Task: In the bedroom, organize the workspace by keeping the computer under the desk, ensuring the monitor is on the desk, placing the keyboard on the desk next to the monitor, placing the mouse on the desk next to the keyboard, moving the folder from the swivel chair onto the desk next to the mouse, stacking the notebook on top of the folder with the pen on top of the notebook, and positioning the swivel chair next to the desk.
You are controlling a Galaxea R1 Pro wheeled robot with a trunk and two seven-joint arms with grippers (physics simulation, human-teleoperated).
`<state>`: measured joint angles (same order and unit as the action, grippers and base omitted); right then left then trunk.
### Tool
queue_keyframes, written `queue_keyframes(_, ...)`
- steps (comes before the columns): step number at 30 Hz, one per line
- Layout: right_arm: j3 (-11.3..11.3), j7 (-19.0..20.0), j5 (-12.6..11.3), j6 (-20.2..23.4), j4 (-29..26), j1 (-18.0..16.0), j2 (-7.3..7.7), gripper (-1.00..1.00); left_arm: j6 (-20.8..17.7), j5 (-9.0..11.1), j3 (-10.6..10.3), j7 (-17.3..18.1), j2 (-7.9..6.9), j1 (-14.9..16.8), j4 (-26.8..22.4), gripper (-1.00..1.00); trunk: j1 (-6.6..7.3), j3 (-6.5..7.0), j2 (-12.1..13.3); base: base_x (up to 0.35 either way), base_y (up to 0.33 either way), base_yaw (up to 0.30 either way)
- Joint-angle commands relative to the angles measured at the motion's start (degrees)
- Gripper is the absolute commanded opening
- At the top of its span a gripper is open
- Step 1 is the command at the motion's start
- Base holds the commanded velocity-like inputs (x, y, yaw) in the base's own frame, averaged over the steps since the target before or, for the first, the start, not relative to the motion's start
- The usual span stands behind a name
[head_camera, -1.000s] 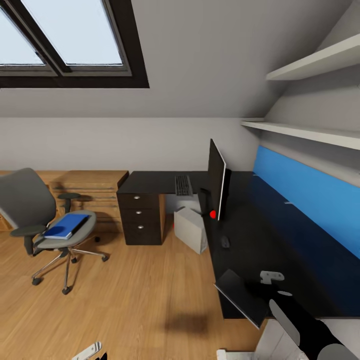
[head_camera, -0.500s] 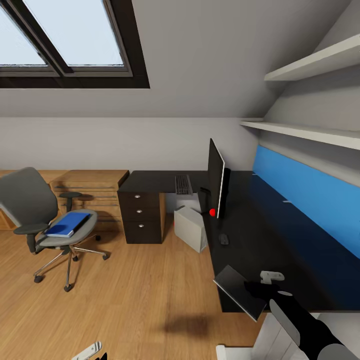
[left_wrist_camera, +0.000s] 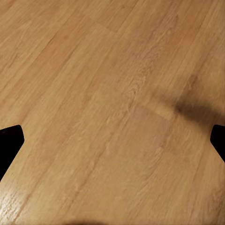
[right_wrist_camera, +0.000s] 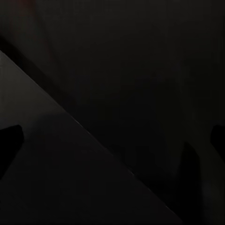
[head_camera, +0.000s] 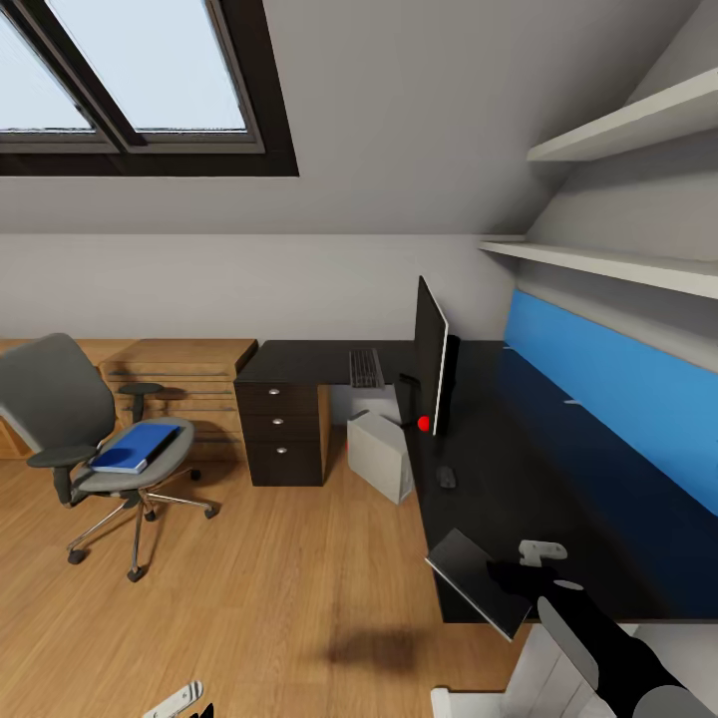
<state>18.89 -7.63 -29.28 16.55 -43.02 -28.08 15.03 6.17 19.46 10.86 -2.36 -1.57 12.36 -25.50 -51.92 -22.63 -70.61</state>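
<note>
The monitor point(head_camera: 432, 359) stands on the black desk point(head_camera: 519, 469), with the keyboard point(head_camera: 365, 369) behind it and the mouse point(head_camera: 447, 477) in front. Under the desk sits the grey computer point(head_camera: 381, 457). The blue folder point(head_camera: 135, 447) lies on the swivel chair point(head_camera: 60, 409), out on the floor to the left. A dark notebook point(head_camera: 469, 573) overhangs the desk's near edge. My right gripper point(head_camera: 524, 563) is open just over the notebook point(right_wrist_camera: 56, 187). My left gripper point(head_camera: 179, 700) hangs open above the floor point(left_wrist_camera: 112, 112). The pen is out of view.
A dark three-drawer unit point(head_camera: 281, 434) holds up the desk's left wing, and a light-wood dresser point(head_camera: 184, 384) stands behind the chair. A blue panel point(head_camera: 608, 379) and white shelves point(head_camera: 618, 264) line the right wall. Wooden floor point(head_camera: 269, 598) lies between chair and desk.
The right gripper has stayed by the notebook's right edge. The head view shifted slightly. Nothing has moved in the last half second.
</note>
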Motion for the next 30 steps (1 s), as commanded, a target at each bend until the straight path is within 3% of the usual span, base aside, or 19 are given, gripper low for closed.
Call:
queue_keyframes(1, 0.4, -0.5, -0.6, 0.1, -0.1, 0.0, 0.09, 1.0, 0.2, 0.6, -0.1, -0.1, -0.01, 0.0, 0.0, 1.0, 0.0, -0.07, 0.0, 0.0, 0.0, 0.0)
queue_keyframes(20, 0.5, 3.4, -0.5, 0.1, -0.1, 0.0, 0.09, 1.0, 0.2, 0.6, -0.1, -0.1, -0.01, 0.0, 0.0, 1.0, 0.0, -0.07, 0.0, 0.0, 0.0, 0.0)
queue_keyframes(30, 2.9, 3.5, -0.6, 0.1, 0.0, 0.0, 0.09, 1.0, 0.2, 0.6, -0.1, -0.1, -0.01, 0.0, 0.0, 1.0, 0.0, -0.07, 0.0, 0.0, 0.0, 0.0)
